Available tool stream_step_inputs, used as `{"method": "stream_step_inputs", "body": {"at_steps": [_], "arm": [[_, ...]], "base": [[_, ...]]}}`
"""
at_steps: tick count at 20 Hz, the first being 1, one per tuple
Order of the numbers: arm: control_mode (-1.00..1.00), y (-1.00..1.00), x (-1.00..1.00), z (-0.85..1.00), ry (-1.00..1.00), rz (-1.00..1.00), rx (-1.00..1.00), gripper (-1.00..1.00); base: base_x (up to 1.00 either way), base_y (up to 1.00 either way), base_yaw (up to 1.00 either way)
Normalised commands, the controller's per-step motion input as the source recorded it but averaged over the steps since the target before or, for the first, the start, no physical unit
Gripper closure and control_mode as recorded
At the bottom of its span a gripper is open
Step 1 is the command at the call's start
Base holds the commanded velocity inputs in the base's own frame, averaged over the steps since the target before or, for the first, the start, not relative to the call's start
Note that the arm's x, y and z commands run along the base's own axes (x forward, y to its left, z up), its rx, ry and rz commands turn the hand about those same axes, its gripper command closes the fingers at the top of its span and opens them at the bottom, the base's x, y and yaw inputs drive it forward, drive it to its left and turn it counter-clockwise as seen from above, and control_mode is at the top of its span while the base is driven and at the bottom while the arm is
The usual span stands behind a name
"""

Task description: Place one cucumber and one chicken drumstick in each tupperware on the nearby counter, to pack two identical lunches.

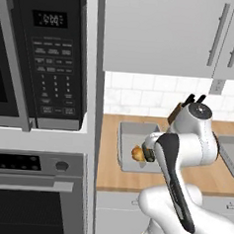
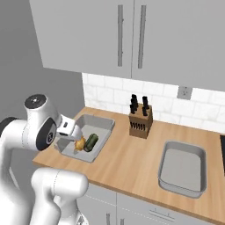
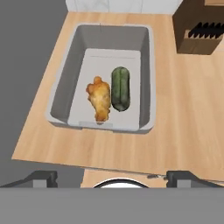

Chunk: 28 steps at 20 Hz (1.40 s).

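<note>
In the hand view a light-grey tupperware (image 3: 146,78) sits on the wooden counter (image 3: 188,113). Inside it a golden chicken drumstick (image 3: 100,99) lies beside a dark green cucumber (image 3: 120,88), side by side and touching. My gripper (image 3: 113,178) hovers above the box's near edge, open wide with nothing between its fingertips (image 3: 40,176). From the right base the same tupperware (image 2: 100,121) holds the drumstick (image 2: 79,143) and cucumber (image 2: 91,142), with the hand (image 2: 70,129) over it. A second tupperware (image 2: 182,169) stands empty to the right. The arm partly covers the filled tupperware (image 1: 125,139).
A knife block (image 2: 140,119) stands at the back between the two boxes. A microwave (image 1: 39,54) and oven (image 1: 34,192) fill the wall left of the counter. Wall cabinets (image 2: 132,39) hang overhead. A black cooktop edge (image 2: 223,149) shows at far right.
</note>
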Motion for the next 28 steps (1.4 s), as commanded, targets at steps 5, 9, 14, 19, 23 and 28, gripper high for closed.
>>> {"method": "stream_step_inputs", "body": {"at_steps": [5,9,14,19,23,28], "arm": [[-1.00,-0.07,-0.46,-0.04,-0.22,0.10,0.00,-1.00],[-1.00,0.00,-0.19,-0.15,-0.06,0.13,0.00,-1.00],[-1.00,0.00,0.00,0.00,0.00,0.00,0.00,-1.00],[1.00,0.00,-0.06,0.00,0.00,0.00,0.00,-1.00],[1.00,0.00,0.00,0.00,0.00,0.00,0.00,-1.00],[1.00,0.00,0.00,0.00,0.00,0.00,0.00,-1.00]], "base": [[0.00,0.00,0.00],[0.00,0.00,0.00],[0.00,0.00,0.00],[-0.10,0.00,0.00],[-0.84,-0.04,0.10],[-0.28,0.07,0.42]]}}
